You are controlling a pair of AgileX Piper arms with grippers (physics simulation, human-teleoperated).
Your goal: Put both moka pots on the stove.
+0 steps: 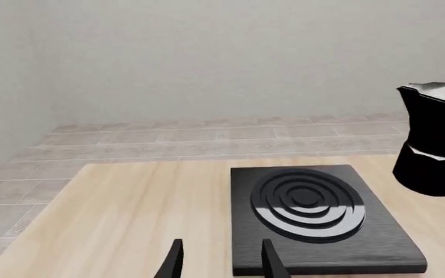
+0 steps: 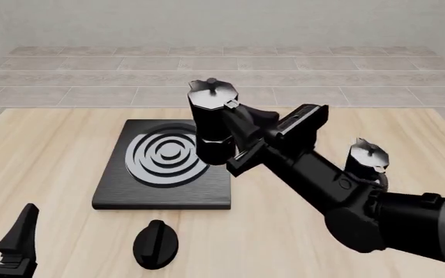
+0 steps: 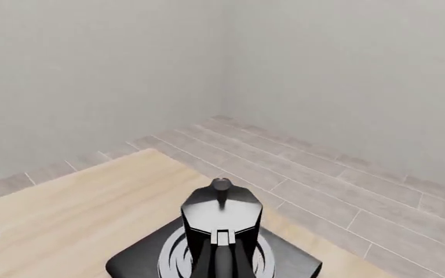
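My right pincer [image 2: 238, 149] is gripping one moka pot [image 2: 212, 121] by its handle over the stove [image 2: 160, 191]; left pincer [image 1: 218, 260] is hanging wide, holding nothing.

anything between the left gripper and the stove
No, just bare wooden table between the left gripper and the stove, seen in front and left wrist views.

Right fingertips hidden at lifted moka pot's handle; finger contact on pot not visible. Second moka pot [image 2: 368, 157] near surface's right edge: lower body hidden by right arm. Left hand [image 2: 6, 243] cut off at front view's bottom-left corner. Stove [image 3: 137, 263] cropped in right wrist view.
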